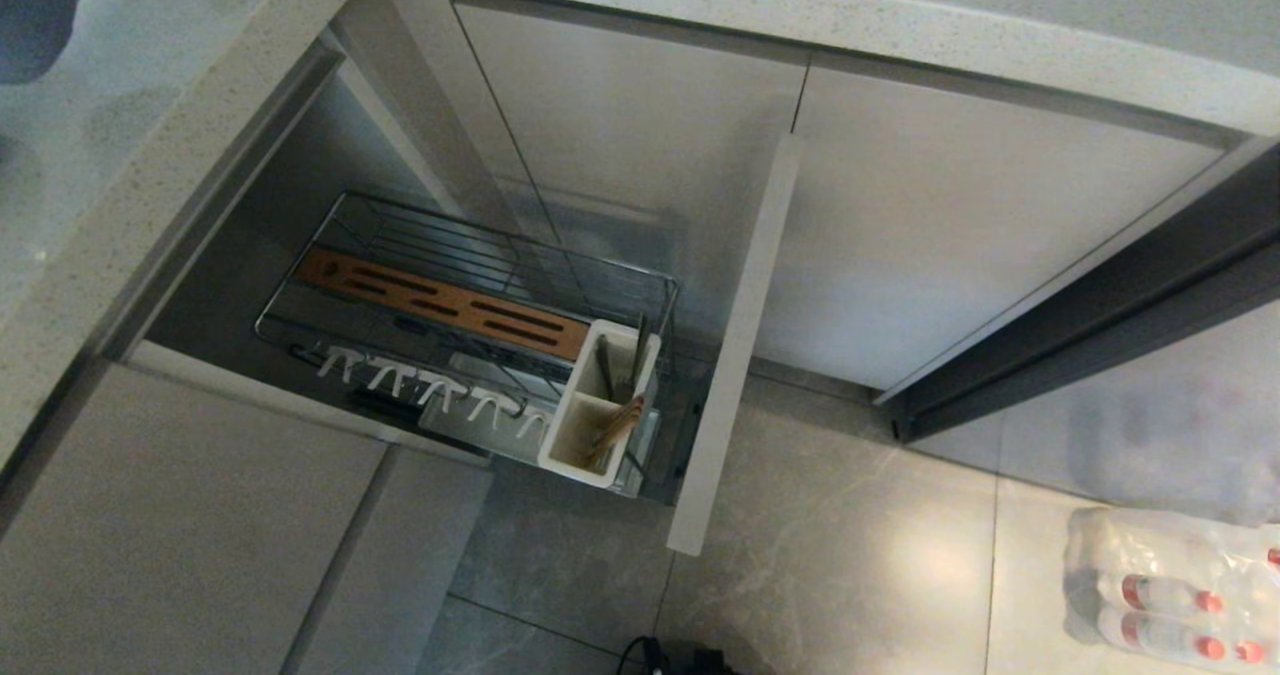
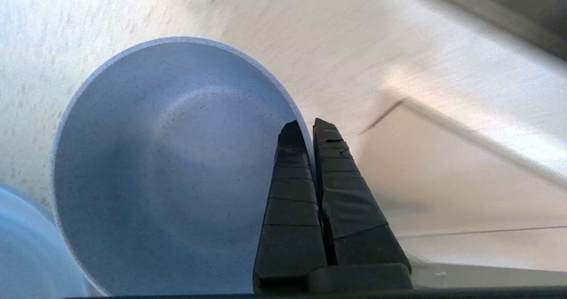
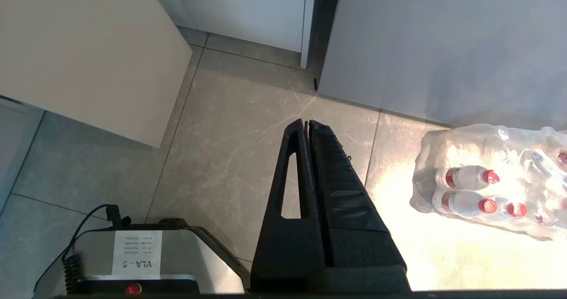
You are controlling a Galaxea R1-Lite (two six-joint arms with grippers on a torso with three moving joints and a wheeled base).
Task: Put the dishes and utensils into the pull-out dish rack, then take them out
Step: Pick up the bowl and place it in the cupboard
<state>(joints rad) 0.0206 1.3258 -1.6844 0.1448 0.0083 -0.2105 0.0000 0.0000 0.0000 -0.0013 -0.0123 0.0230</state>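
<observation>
Speckled pale tabletop (image 2: 133,11) carries the dusty-blue bowl (image 2: 168,166), and the left gripper (image 2: 308,128) has its fingers (image 2: 290,166) pinching the bowl's rim, one inside and one outside; a paler curved edge beside it may be the plate (image 2: 22,246), though it is too cropped to be sure. Below, the pull-out dish rack (image 1: 470,315) stands drawn out of the cabinet, chopsticks (image 1: 615,430) leaning in its white caddy (image 1: 590,405). Over the tiled floor (image 3: 230,135), near a pack of bottles (image 3: 487,188), the right gripper (image 3: 306,122) hangs with fingers pressed together.
</observation>
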